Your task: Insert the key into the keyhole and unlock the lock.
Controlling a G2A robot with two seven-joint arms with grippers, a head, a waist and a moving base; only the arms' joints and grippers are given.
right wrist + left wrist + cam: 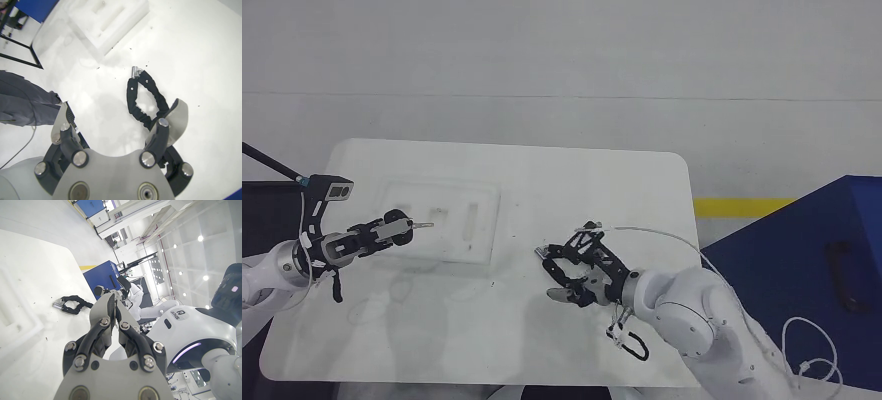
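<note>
The lock is a black fabric-covered chain [143,98] closed into a loop by a small silver lock body [135,72], lying flat on the white table [198,56]. My right gripper [122,106] hangs open well above the near end of the loop, one finger [177,113] over the chain. In the top view the right gripper [548,273] is at the table's middle front. My left gripper [407,227] hovers over the foam tray at the left, shut on the key [422,226], whose silver tip points toward the right arm. From the left gripper [114,298] the lock [71,305] lies well ahead.
A white foam tray [447,222] with shallow cutouts lies on the table's left half, between the two arms. A blue cabinet [832,270] stands off the table's right side. Small dark specks dot the table around the lock.
</note>
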